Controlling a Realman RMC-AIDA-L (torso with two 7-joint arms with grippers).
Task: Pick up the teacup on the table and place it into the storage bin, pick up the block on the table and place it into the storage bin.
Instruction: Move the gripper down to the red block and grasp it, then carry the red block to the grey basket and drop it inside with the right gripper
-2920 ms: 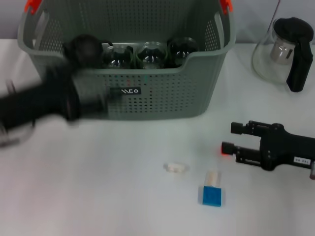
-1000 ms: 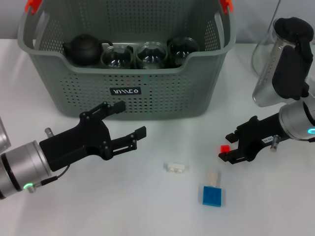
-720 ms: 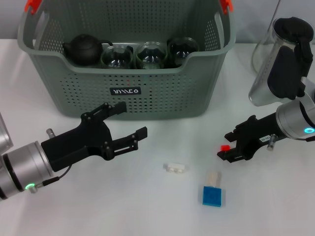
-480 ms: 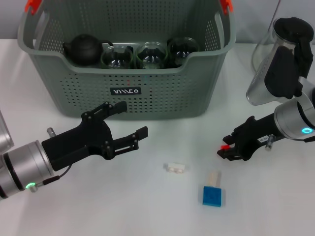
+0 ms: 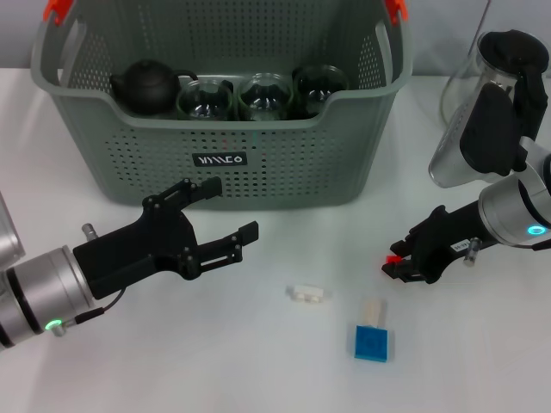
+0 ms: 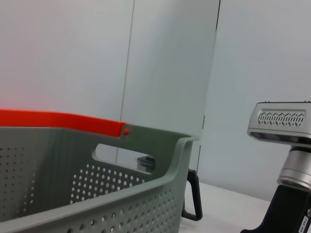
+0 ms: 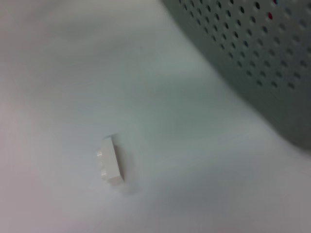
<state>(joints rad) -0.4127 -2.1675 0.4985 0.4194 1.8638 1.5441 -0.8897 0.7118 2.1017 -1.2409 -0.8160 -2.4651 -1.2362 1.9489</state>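
Because the small white studded plastic block [image 5: 308, 293] is lying low on the white worktop [image 5: 215, 361] at lower centre, the right tool [image 5: 403, 263], nearly closed around a small red piece at right, is risking skidding it; the left tool [image 5: 225, 215] is hovering open below the grey-green perforated storage bin [image 5: 284, 163].

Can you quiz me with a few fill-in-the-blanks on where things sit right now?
1. The black teapot sits inside the storage ____.
2. The small white block lies on the table between the two ____.
3. The left gripper's fingers are ____.
4. The right gripper holds a small ____ piece.

Missing words: bin; grippers; open; red
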